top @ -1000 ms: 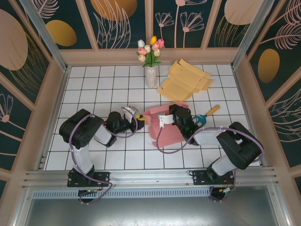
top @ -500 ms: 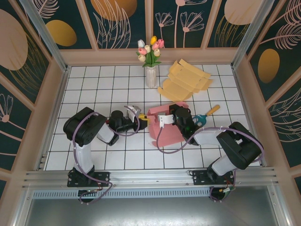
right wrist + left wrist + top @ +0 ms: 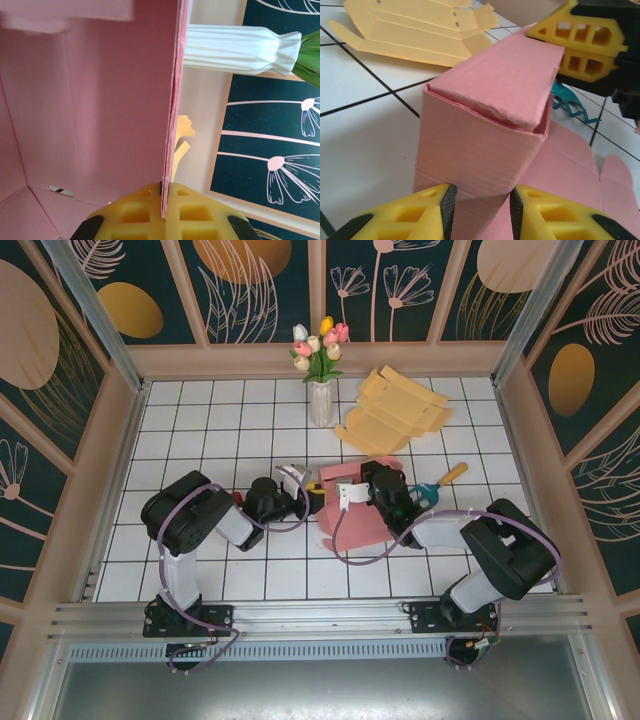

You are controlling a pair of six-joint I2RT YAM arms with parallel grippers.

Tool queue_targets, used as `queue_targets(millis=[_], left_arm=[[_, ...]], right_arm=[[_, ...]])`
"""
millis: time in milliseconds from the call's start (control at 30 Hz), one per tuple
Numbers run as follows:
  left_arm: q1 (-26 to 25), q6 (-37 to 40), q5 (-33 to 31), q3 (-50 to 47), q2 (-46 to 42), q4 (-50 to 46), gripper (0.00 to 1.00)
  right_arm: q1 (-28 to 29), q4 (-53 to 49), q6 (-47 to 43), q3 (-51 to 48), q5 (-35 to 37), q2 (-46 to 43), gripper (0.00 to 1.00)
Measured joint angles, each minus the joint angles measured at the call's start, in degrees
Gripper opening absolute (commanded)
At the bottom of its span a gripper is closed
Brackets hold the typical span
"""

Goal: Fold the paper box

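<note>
Where the two arms meet at the middle of the tiled table [image 3: 200, 410]: left gripper [image 3: 480, 210], yellow ribbed fingers parted, holding nothing; pink paper box [image 3: 485, 145], matte card, half-folded, upright; right gripper [image 3: 165, 200] clenched on its thin wall.

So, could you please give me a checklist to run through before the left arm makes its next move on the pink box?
1. Right gripper holding the pink box: ok, shut on the edge of one wall.
2. Left gripper ready to approach: ok, jaws apart, facing the side of the box.
3. Contact between that gripper and the box: cannot tell.
4. Top flap seated: not ok, a gap shows at one corner.
5. Yellow blanks and vase out of the way: ok, both lie beyond the box.
</note>
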Motion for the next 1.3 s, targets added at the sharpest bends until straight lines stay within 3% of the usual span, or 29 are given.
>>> queue_targets(millis=[700, 1300], left_arm=[[-5.14, -4.15, -15.82, 0.61, 4.42, 8.39, 0.40], [-5.99, -7.56, -20.28, 3.93, 8.98, 12.24, 0.39]], right_arm=[[0.66, 1.29, 0.59, 0.02, 3.02, 1.22, 0.00], [0.94, 2.54, 0.61, 0.09, 6.03, 2.38, 0.00]])
